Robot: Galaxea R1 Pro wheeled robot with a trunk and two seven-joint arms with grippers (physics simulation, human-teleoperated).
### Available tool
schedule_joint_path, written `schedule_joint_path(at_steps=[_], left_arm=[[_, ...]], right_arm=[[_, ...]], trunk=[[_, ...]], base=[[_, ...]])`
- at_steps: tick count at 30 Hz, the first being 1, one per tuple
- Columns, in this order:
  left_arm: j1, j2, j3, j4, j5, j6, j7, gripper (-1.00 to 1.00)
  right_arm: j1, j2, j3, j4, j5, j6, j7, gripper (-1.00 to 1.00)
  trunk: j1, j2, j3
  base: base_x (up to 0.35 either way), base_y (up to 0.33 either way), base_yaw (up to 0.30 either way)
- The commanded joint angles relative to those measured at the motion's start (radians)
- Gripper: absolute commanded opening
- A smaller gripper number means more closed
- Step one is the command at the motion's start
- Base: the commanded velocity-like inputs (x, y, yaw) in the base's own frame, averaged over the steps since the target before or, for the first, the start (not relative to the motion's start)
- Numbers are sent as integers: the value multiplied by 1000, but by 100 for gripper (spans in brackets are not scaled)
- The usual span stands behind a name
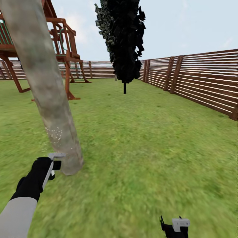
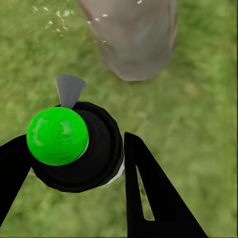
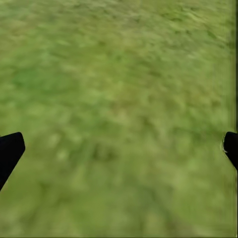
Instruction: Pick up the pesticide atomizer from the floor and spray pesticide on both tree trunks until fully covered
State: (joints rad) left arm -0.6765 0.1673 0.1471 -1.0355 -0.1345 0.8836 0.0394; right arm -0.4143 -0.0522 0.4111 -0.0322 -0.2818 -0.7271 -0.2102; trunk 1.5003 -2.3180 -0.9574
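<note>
From our head cam the left end effector [image 1: 54, 164] sits right at the foot of the trunk [image 1: 46, 86], but the atomizer [image 2: 74, 146] is hard to make out there. Our left wrist cam shows it properly: fingers [image 2: 148, 193] pinching its black body, green cap up, pale specks on the bark. Our right end effector [image 1: 175, 228] is cut off low, spread wide over lawn [image 3: 119, 99].

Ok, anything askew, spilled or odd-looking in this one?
Nothing damaged. White specks dot the tree trunk low down and the lawn beside it, likely spray from the atomizer in the left claw. The trunk's slant looks like camera tilt.
</note>
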Motion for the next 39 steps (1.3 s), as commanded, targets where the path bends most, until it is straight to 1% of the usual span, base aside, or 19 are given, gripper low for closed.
schedule_joint_path(at_steps=[1, 2, 3, 6, 9, 11, 13, 14, 16, 19, 20, 21, 24, 26, 29, 30, 31, 36, 39], left_arm=[[0, -7, -1, 4, 0, -6, 0, -100], [0, -21, -1, 19, 3, -8, 0, -100], [-1, -50, 1, 38, 3, -10, 0, -100], [-3, -73, 2, 46, 4, -35, 0, -100], [-2, -69, 1, 52, 1, -43, 0, -100], [0, -57, 23, 133, -5, -48, -1, -100], [1, -46, 30, 172, -6, -62, -1, -100], [1, -43, 31, 200, -6, -111, -1, -100], [2, -52, 31, 246, -5, -192, 2, -100], [2, -74, 28, 256, -1, -212, 28, -100], [2, -87, 29, 256, -1, -215, 78, -100], [2, -90, 32, 256, 2, -217, 114, -100], [2, -83, 34, 258, 5, -217, 136, -100], [2, -76, 42, 311, 2, -240, 137, -100], [2, -71, 60, 419, 4, -309, 141, -100], [3, -71, 61, 448, 4, -358, 141, -100], [2, -71, 62, 457, 4, -376, 141, -100], [2, -74, 62, 465, 6, -391, 139, -100], [2, -75, 62, 500, 6, -394, 144, -100]], right_arm=[[0, 0, 0, 0, 0, 0, 0, 100], [0, 0, 0, 0, 0, 0, 0, 100], [0, 0, 0, 0, 0, 0, 0, 100], [0, 0, 0, 0, 0, 0, 0, 100], [0, 0, 0, 0, 0, 0, 0, 100], [0, 0, 0, 0, 0, 0, 0, 100], [0, 0, 0, 0, 0, 0, 0, 100], [0, 0, 0, 0, 0, 0, 0, 100], [0, 0, 0, 0, 0, 0, 0, 100], [0, 0, 0, 0, 0, 0, 1, 100], [0, 0, 0, 0, 0, 0, 1, 100], [0, 0, 0, 0, 0, 0, 1, 100], [0, -1, 0, 0, 0, 0, 2, 100], [0, 0, 0, 0, 0, 0, 2, 100], [0, 0, 0, 0, 0, 0, 2, 100], [0, 0, 0, 0, 0, 0, 1, 100], [0, 0, 0, 0, 0, 0, 1, 100], [0, 0, 0, 0, 0, 0, 0, 100], [0, 0, 0, 0, 0, 0, 1, 100]], trunk=[[0, 0, 0], [0, 0, 0], [0, 0, 0], [0, 0, 0], [0, 0, 0], [0, 0, 0], [0, 0, 0], [0, 0, 0], [0, 0, 0], [0, 0, 0], [0, 0, 0], [0, 0, 0], [0, 0, 0], [0, 0, 0], [0, 0, 0], [0, 0, 0], [0, 0, 0], [0, 0, 0], [0, 0, 0]], base=[[183, -220, 30], [215, -197, 122], [262, -157, 226], [309, -65, 265], [233, -5, 277], [33, 0, 277], [6, 0, 277], [2, 0, 177], [4, 0, 51], [150, -62, 9], [263, -143, 1], [272, -150, 0], [277, -152, 0], [284, -137, 0], [293, -116, 28], [313, -33, 192], [318, -14, 239], [302, -7, 266], [45, -5, 64]])
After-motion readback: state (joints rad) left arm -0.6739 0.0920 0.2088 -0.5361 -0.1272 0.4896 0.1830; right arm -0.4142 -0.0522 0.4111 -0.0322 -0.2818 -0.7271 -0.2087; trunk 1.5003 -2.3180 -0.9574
